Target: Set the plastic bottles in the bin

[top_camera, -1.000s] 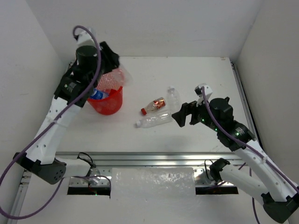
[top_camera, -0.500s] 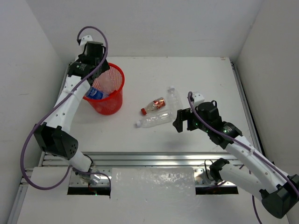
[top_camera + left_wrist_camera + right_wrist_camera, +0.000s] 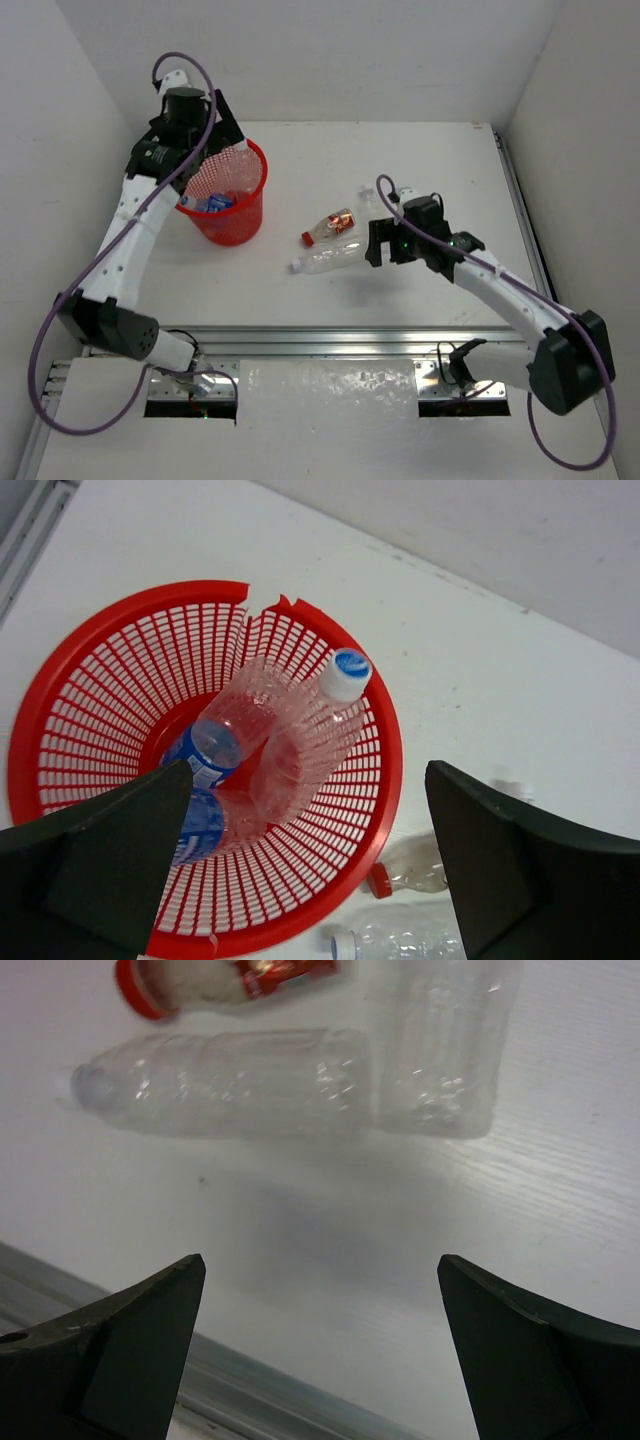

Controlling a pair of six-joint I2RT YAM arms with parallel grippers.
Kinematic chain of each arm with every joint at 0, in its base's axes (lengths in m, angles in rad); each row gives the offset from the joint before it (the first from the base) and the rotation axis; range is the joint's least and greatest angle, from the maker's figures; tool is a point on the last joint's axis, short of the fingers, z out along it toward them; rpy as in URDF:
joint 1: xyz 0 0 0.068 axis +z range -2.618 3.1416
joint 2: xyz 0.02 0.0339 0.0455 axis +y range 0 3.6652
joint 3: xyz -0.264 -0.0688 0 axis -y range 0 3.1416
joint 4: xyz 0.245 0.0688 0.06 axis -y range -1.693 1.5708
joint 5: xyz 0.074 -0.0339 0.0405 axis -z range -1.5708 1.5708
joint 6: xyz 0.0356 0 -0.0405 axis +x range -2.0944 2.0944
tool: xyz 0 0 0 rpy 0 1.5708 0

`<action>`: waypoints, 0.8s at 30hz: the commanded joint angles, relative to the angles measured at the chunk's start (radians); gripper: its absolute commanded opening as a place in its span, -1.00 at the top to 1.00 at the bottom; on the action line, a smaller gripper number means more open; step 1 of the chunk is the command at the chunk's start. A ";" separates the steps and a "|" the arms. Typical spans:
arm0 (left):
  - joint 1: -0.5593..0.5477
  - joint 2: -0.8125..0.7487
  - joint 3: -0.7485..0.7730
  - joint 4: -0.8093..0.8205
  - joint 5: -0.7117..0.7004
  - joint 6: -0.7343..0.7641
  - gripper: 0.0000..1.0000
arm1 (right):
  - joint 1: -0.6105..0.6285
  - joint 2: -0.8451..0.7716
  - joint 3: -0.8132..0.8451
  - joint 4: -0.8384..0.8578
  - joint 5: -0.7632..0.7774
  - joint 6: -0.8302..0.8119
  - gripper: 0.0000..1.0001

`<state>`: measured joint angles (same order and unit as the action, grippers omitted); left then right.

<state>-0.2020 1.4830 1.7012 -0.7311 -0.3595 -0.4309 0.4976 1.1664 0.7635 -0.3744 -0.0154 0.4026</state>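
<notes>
- walls (image 3: pixel 330 60): plain white, closing the table in on three sides; the only open room is above.
- table (image 3: pixel 450 160): white, flat and matte. a metal rail runs along its near edge.
- bin (image 3: pixel 232 230): stands upright at the far left, well apart from the loose bottles. it holds three bottles, one clear (image 3: pixel 290 735) and two with blue labels (image 3: pixel 195 780).
- left gripper (image 3: pixel 305 775): hangs over the bin, jaws wide apart and empty, far from any loose bottle.
- right gripper (image 3: pixel 320 1260): jaws wide apart and empty, low over the table. it is just on the near right of the loose group and is plainly the nearer hand.
- long bottle (image 3: pixel 220 1085): lies flat just ahead of the right fingers, cap to the left. its long axis runs along the line between the jaws, so i judge the wrist needs a turn to close across the body.
- third bottle (image 3: pixel 445 1050): clear, lying flat, its base beside the long one's end.
- red-cap bottle (image 3: pixel 230 975): lying flat just beyond the long one.
</notes>
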 commanded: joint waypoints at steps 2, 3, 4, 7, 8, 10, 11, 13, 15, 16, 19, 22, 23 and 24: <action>0.007 -0.262 -0.090 0.007 0.028 0.029 -0.99 | -0.158 0.143 0.150 0.069 -0.021 -0.043 -0.98; 0.007 -0.306 -0.128 0.012 0.039 0.032 -0.99 | -0.165 0.174 0.170 0.072 0.003 -0.066 -0.98; 0.007 -0.396 -0.214 0.024 0.066 0.037 -0.99 | -0.168 0.206 0.195 0.072 0.014 -0.103 -0.97; 0.007 -0.524 -0.339 0.036 0.102 0.041 -0.99 | -0.174 0.353 0.296 0.052 0.014 -0.133 -0.95; 0.007 -0.588 -0.398 0.036 0.109 0.044 -0.99 | -0.174 0.390 0.321 0.045 0.014 -0.145 -0.92; 0.007 -0.633 -0.442 0.026 0.128 0.050 -0.99 | -0.175 0.498 0.390 0.025 0.034 -0.148 -0.91; 0.007 -0.659 -0.469 0.013 0.137 0.057 -0.99 | -0.175 0.528 0.430 0.006 0.034 -0.151 -0.88; 0.007 -0.675 -0.486 -0.002 0.152 0.067 -0.99 | -0.175 0.608 0.459 -0.011 0.049 -0.148 -0.87; 0.007 -0.679 -0.500 -0.017 0.156 0.081 -0.99 | -0.175 0.647 0.473 -0.006 0.061 -0.153 -0.86; 0.007 -0.682 -0.505 -0.017 0.163 0.086 -0.99 | -0.177 0.682 0.477 -0.004 0.074 -0.154 -0.86; 0.006 -0.675 -0.512 -0.010 0.215 0.095 -0.99 | -0.188 0.737 0.505 -0.023 0.127 -0.162 -0.76; 0.007 -0.653 -0.520 0.019 0.334 0.103 -0.99 | -0.220 0.733 0.494 -0.015 0.138 -0.148 -0.32; 0.007 -0.641 -0.522 0.041 0.359 0.100 -0.99 | -0.229 0.711 0.481 -0.005 0.137 -0.133 -0.16; 0.007 -0.632 -0.522 0.054 0.408 0.098 -0.99 | -0.238 0.698 0.473 0.003 0.128 -0.130 0.03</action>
<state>-0.2020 0.8417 1.1809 -0.7525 -0.0994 -0.3489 0.2951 1.9236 1.2198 -0.4000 0.0818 0.2588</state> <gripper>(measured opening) 0.996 0.551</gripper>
